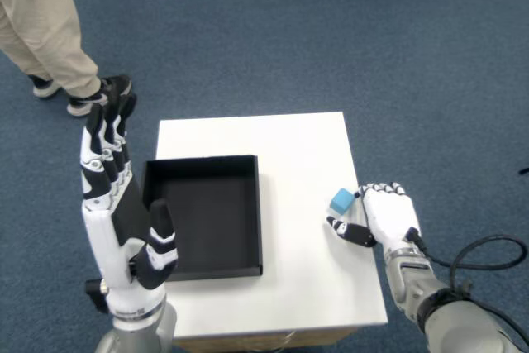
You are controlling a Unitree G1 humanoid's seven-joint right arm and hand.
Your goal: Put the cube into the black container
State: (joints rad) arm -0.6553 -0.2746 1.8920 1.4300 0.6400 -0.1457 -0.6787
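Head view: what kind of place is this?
Likely an indoor lab or office test area: blue carpet, a small white table set up with a black container and a cube, and a person standing by.

The room is evenly and softly lit from overhead, with no hard beams. The white counter (pixel 289 155) reads bright but not blown out, free of glare. Shadows are faint: a soft, narrow one sits under the right hand (pixel 384 217), just beneath its fingers (pixel 347 230), and another hugs the inner walls of the black container (pixel 207 214), whose floor looks flat and dark with little detail. The carpet (pixel 397 55) shows fine grain, so focus holds across the frame. Edges look slightly stretched.
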